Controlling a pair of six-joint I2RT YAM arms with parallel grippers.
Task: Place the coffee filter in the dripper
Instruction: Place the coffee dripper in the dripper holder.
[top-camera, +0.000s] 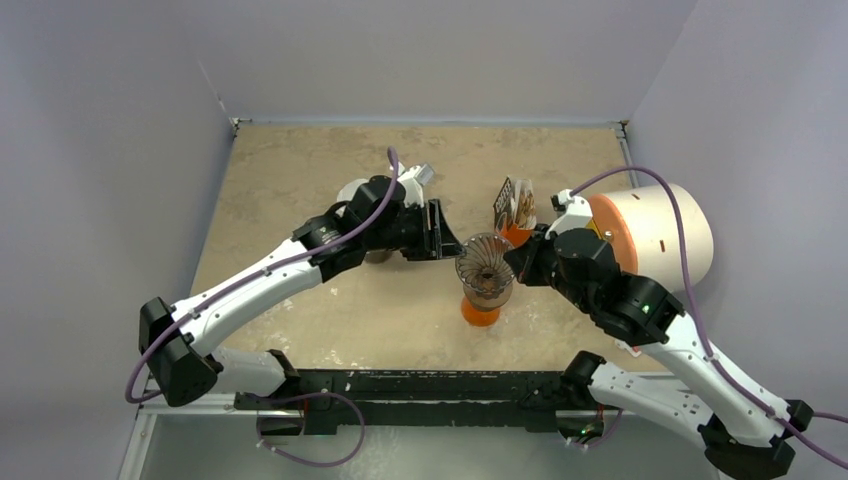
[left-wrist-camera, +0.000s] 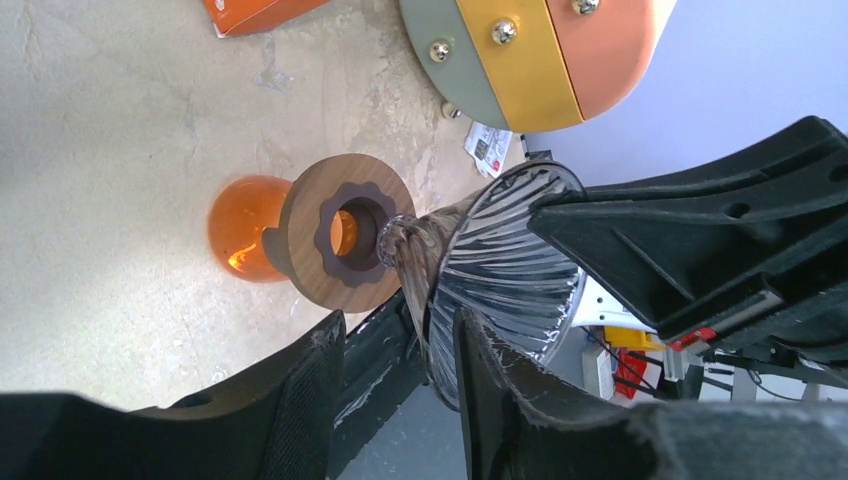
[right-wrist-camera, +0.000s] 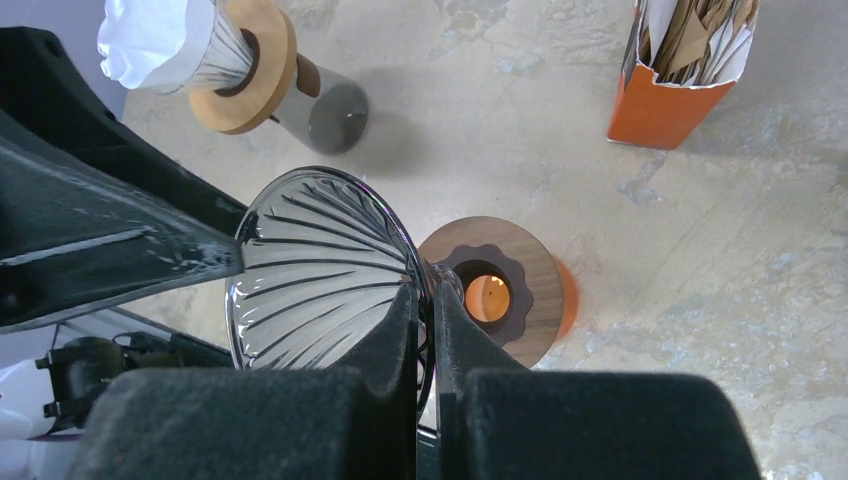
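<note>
Right fingers (right-wrist-camera: 402, 318) sit closest to the lens, pinched tight on the rim of the glass dripper (right-wrist-camera: 320, 265), w/ the thin wall squeezed btwn them and no gap showing. Left fingers (left-wrist-camera: 482, 365) are at the opposite rim, half-spread w/ the glass wall btwn the two. It looks to touch one finger only, so no real grip there afaict.

Dripper's neck points at the hole of the wood collar (right-wrist-camera: 535, 300) on the orange jar (left-wrist-camera: 235, 235), mid-surface (right-wrist-camera: 720, 260). Can't tell if it's seated or held just above.

Progress: dripper looks bare inside from the top view, no paper in it. Brown filters (right-wrist-camera: 700, 25) stand in the orange box (right-wrist-camera: 665, 110) at the back, close by the right gripper. One white filter (right-wrist-camera: 150, 40) sits in a 2nd dripper (right-wrist-camera: 218, 55) off by the left arm. Neither arm holds any paper.

My read: the placing itself hasn't begun, and both arms are busy w/ the dripper only. Right pinch prob. serves to steady it. Still to do: free one arm, reach a filter, take a single sheet, carry it over and seat it in the cone.
</note>
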